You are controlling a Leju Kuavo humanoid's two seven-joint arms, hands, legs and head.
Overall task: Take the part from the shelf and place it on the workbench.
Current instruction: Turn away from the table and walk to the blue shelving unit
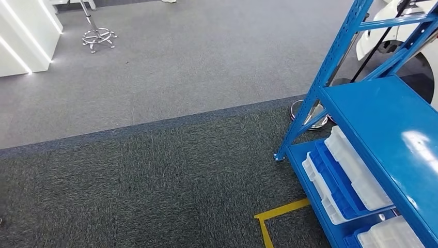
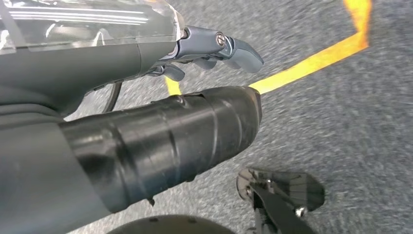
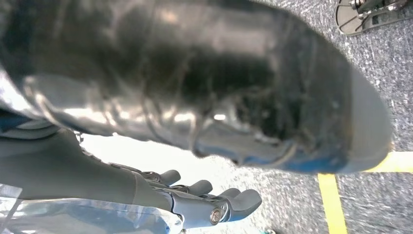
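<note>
Part location could not be settled: no single piece stood out. The likeliest place was the blue shelf (image 1: 382, 119) at the right of the head view, whose lower deck carried two white bins (image 1: 356, 168) with a blue bin (image 1: 335, 181) between them, and a clear bin (image 1: 390, 235) further along it. What lay inside them was too hard to make out.

The left hand (image 2: 185, 136) hung over the grey carpet (image 1: 155, 170), its fingers (image 2: 229, 46) stretched apart from the thumb with nothing between them. The right hand (image 3: 195, 97) hung the same way, released, its fingers (image 3: 229, 204) loosely curved and empty. Both probably hung low to keep the arms clear of the shelf frame while the body stood or walked.

A corner of yellow floor tape (image 1: 281, 209) lay just in front of the shelf, probably a standing mark for reaching the bins.

Empty hands beside the shelf suited either a robot arriving to pick or one whose piece already lay elsewhere.
</note>
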